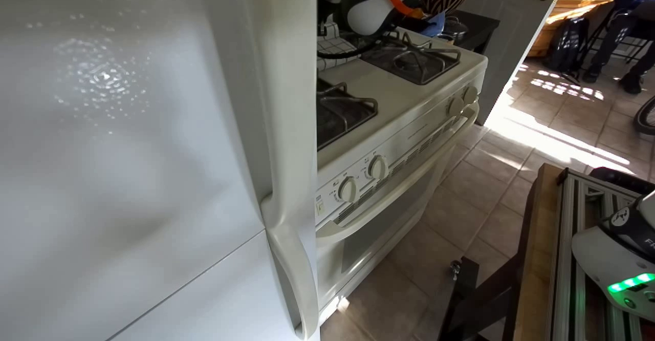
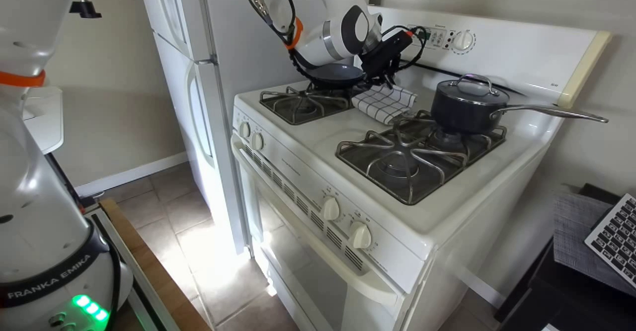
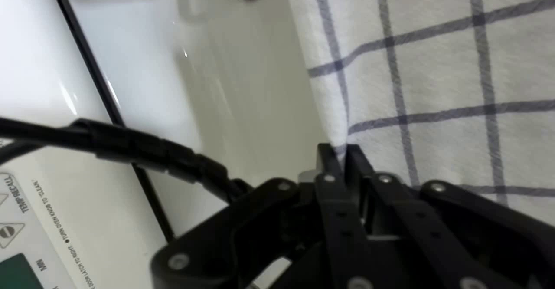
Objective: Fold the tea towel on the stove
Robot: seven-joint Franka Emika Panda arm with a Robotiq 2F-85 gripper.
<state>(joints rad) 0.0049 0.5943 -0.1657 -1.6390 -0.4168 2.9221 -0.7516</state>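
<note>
Gripper: closed on one edge of the towel.
Towel: on the stove, in the strip between the grates.
Bulk of towel: toward 2 o'clock from the gripper in the wrist view.
Held edge: runs off between 11 and 12.
Long axis: cannot tell; the view crops it.
Fold: probably wants that edge carried over toward 2 o'clock.

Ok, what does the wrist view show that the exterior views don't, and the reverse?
Wrist view only: a clear look at the gripper pinching the tea towel at one side, plus a readable TEMP RECALL label.
Exterior views only: fridge, front knobs and green base lights, in both; in an exterior view, also a lidded saucepan.
Shared: the tea towel and part of the stove's white top.
</note>
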